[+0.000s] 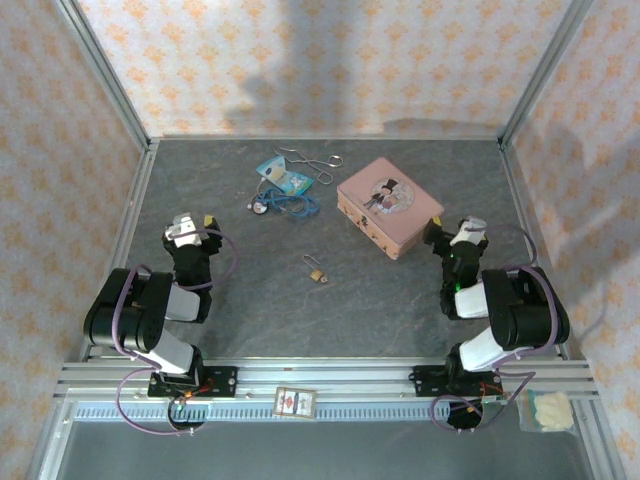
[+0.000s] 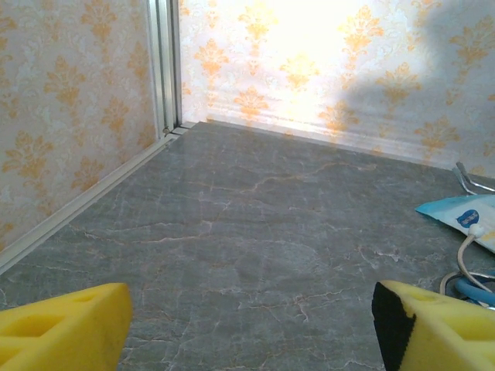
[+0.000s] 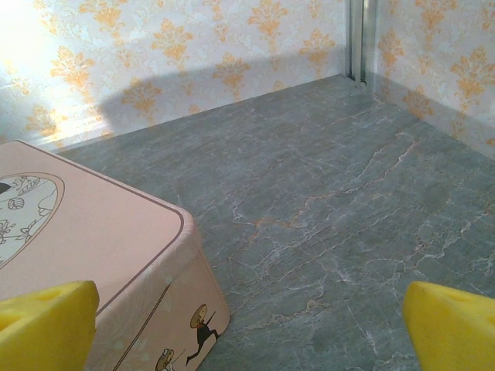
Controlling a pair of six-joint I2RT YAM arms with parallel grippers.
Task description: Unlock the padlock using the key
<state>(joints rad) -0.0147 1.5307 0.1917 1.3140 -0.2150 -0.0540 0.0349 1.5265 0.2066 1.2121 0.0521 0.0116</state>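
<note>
Padlock: small brass body, thin silvery shackle, lying mid-table on grey marbled table | left gripper: yellow foam fingers wide apart | right gripper: fingers wide apart, beside glossy pink tin box

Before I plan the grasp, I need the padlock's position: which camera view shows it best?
The top external view: the padlock lies unobstructed mid-table. The left wrist view faces the blue packet; the right wrist view faces the pink tin box.
</note>
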